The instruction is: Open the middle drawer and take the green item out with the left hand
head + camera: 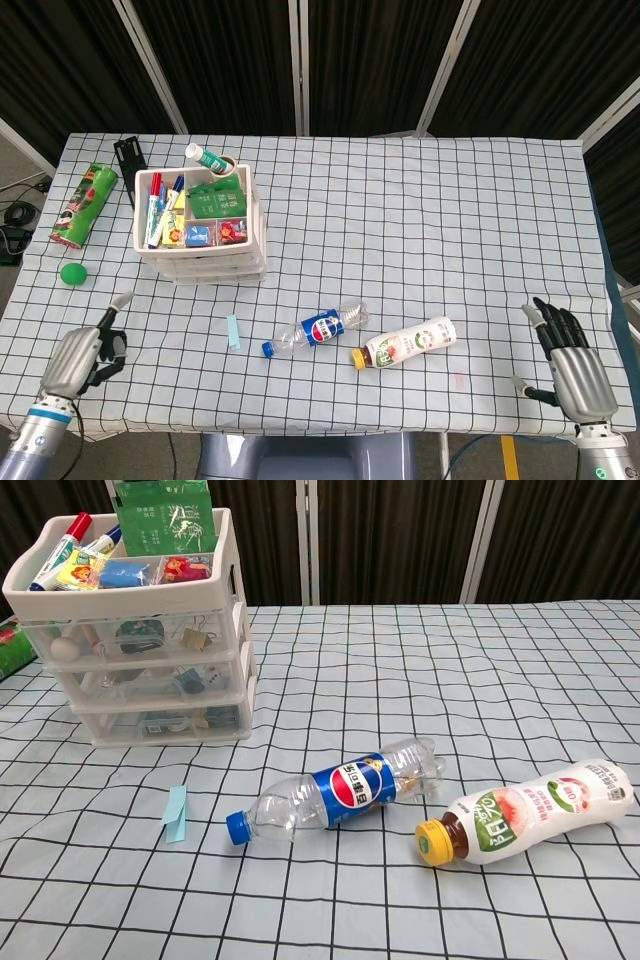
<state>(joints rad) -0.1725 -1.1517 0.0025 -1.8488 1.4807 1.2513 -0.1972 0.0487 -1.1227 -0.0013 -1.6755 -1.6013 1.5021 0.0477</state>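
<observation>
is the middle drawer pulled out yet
No, in the chest view the middle drawer sits flush with the drawers above and below it in the white organizer.

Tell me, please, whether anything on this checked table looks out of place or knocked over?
Two things: the clear plastic cola bottle with the blue cap and the white drink bottle with the yellow cap both lie on their sides.

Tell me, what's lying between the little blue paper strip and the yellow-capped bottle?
The Pepsi bottle lies on its side between the blue strip and the yellow-capped bottle; both views show it.
</observation>
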